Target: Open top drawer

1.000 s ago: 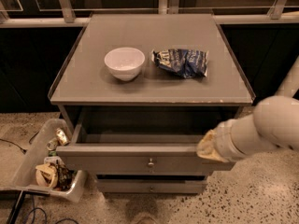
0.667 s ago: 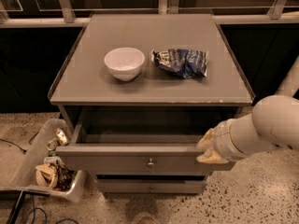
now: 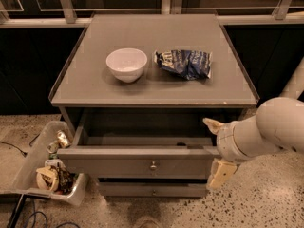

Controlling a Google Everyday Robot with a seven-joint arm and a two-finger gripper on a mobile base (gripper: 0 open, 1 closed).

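Observation:
The top drawer (image 3: 118,164) of the grey cabinet stands pulled out, with its small round knob (image 3: 153,165) at the centre of the front and a plain grey box behind it. My gripper (image 3: 209,152) is at the right end of the drawer front. One finger (image 3: 212,125) reaches over the drawer's rear side and the other (image 3: 222,173) lies in front of the face. The jaws stand apart, open, around that end. My pale arm comes in from the right.
A white bowl (image 3: 126,63) and a crumpled blue chip bag (image 3: 184,63) lie on the cabinet top (image 3: 95,87). A slimmer drawer front (image 3: 152,190) sits below. A clear bin of trash (image 3: 50,172) stands on the floor at the left, with cables beside it.
The gripper's fingers have spread apart at the right end of the drawer front. The drawer stays pulled out about the same distance.

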